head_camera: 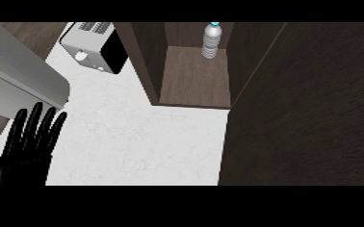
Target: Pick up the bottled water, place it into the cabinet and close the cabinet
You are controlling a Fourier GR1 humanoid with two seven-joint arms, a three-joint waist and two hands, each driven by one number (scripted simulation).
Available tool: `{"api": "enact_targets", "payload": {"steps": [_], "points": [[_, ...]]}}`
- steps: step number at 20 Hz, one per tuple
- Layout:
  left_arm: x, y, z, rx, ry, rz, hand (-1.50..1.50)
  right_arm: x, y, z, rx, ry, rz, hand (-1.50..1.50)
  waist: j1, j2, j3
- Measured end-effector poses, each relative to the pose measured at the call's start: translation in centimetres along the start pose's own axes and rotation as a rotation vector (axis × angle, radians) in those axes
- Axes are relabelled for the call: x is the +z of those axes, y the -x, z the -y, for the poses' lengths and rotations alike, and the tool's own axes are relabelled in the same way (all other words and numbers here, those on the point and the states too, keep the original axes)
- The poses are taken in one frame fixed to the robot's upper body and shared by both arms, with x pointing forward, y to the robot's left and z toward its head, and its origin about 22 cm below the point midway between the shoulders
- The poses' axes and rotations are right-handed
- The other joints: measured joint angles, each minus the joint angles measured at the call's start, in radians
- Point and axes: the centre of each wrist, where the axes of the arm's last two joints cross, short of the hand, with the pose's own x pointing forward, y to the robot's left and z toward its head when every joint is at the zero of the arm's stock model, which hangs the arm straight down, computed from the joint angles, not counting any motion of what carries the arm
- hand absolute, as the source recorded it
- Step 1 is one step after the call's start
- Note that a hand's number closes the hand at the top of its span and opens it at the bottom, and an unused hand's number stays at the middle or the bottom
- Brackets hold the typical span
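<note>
Bottle: your clear ribbed plastic water bottle (210, 40) stands upright inside the dark wooden cabinet (195, 89).
Left hand (30, 139): released, fingers straight, resting.
Right hand: unseen.

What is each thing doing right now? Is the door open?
bottled water: standing upright inside the cabinet, at the back.
cabinet: open, its door swung out at the right.
toaster: sitting on the counter, nothing in its slots.
left robot hand: open, fingers straight, resting at the lower left.

The bottled water (212, 40) stands upright inside the cabinet (195, 89); the left hand (28, 142) rests open at lower left.
</note>
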Motion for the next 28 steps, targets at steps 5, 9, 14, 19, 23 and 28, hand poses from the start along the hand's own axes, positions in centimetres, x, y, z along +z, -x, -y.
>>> {"api": "enact_targets", "payload": {"steps": [5,9,14,19,23,28], "points": [[0.7,-1.2,-0.9,0.011,0.03,-0.008,-1.5,-0.4,0.2,-0.3,-0.014,0.08,0.014,1.5,0.033,0.011,-0.001],[0.8,-2.0,-1.5,0.014,0.058,-0.011,-1.5,-1.0,0.2,-0.1,0.002,0.086,0.021,1.5,0.067,0.019,-0.001],[0.7,-2.8,-2.0,0.02,0.095,-0.012,-1.5,-1.8,0.1,0.5,0.039,0.068,0.025,1.5,0.104,0.03,-0.003],[0.3,-3.5,-2.4,0.021,0.134,-0.015,-1.5,-2.6,-0.2,1.2,0.084,0.024,0.027,1.5,0.141,0.041,-0.005],[0.1,-3.8,-2.6,0.018,0.158,-0.022,-1.5,-3.4,-0.5,1.8,0.134,-0.03,0.027,-1.5,0.171,0.046,-0.008],[-0.1,-4.0,-2.9,0.013,0.182,-0.036,-1.5,-4.2,-1.1,2.9,0.225,-0.135,0.02,1.5,0.204,0.045,-0.012]]}}
